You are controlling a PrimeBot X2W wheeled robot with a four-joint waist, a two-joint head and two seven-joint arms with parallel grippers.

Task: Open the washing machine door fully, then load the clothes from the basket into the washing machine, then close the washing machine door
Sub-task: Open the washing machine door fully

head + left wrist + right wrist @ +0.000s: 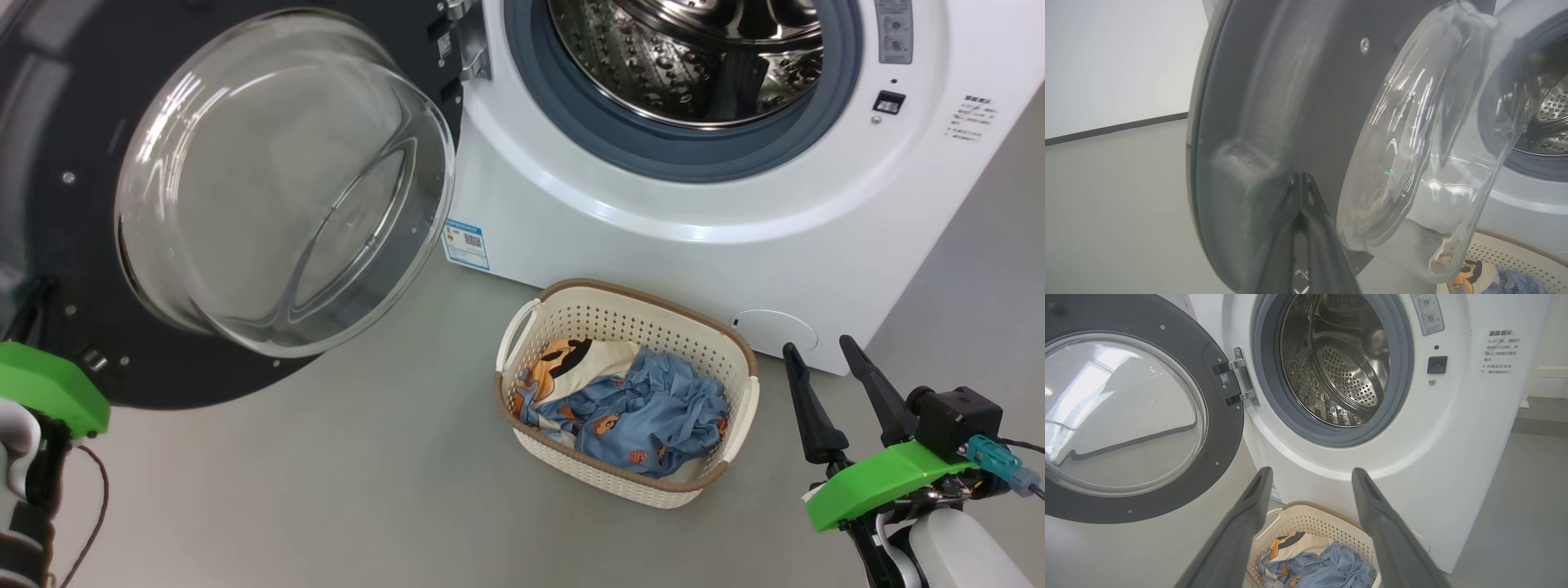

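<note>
Washing machine door (245, 196) swung wide open; clothes (645, 408) sit in the basket (629, 314) on the floor (326, 490).
Head view: door at 10 o'clock; washing machine (612, 237) at 1 o'clock, drum (694, 57) exposed; basket at 6 o'clock, just in front of the machine; left gripper (1300, 179) at 8 o'clock, fingers pressed together, tips at the door's grey inner face, contact unclear; right gripper (816, 347) at 4 o'clock, fingers spread, holding nothing, beside the basket.

A smooth grey floor (326, 490) is stretching across the room. A plain white wall (1106, 53) is rising at its far edge, and a thin dark skirting strip (1114, 129) is running along where the two are meeting.
</note>
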